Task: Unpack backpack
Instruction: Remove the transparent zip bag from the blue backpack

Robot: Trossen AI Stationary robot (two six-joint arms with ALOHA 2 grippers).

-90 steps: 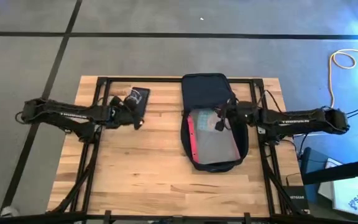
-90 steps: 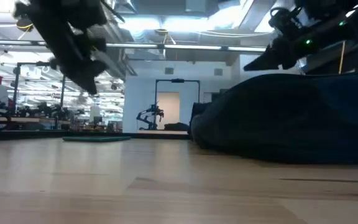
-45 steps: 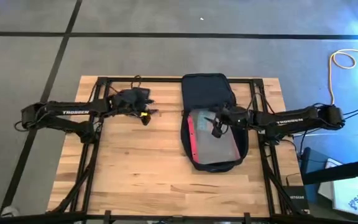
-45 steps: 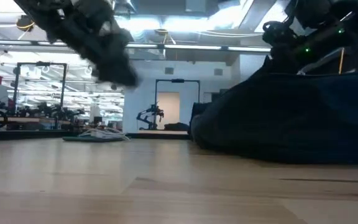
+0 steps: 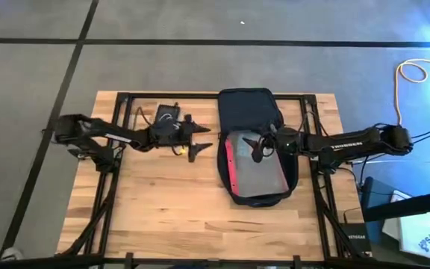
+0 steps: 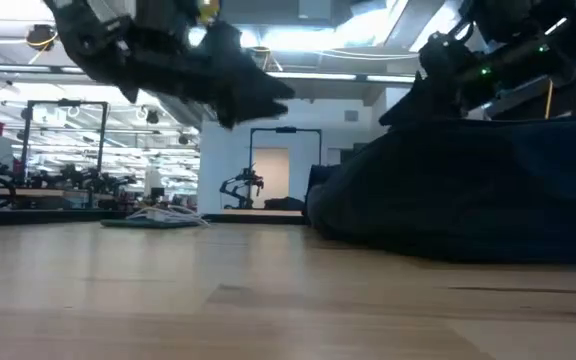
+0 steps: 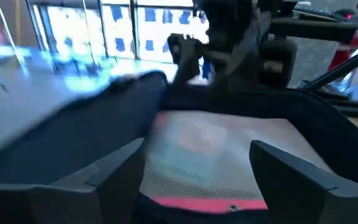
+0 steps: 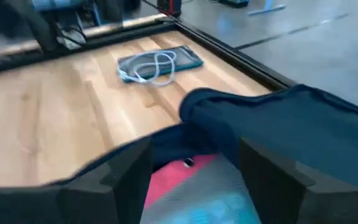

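The pale wooden plank table (image 5: 163,202) has its near half bare, with open room along the front edge. The large dark navy fabric backpack (image 5: 254,112) lies flat at the table's right-centre, its top reaching the far edge, its flap open. A clear mesh pouch with a red edge (image 5: 252,168) lies in the opening. The right gripper (image 5: 257,147) hangs over that pouch, fingers spread wide and empty. The left gripper (image 5: 198,140) hovers just beside the backpack's left edge, fingers parted, empty. Behind it, near the far edge, lies a dark teal flat phone-like slab (image 8: 160,63) with a coiled white cable (image 8: 149,67) on top.
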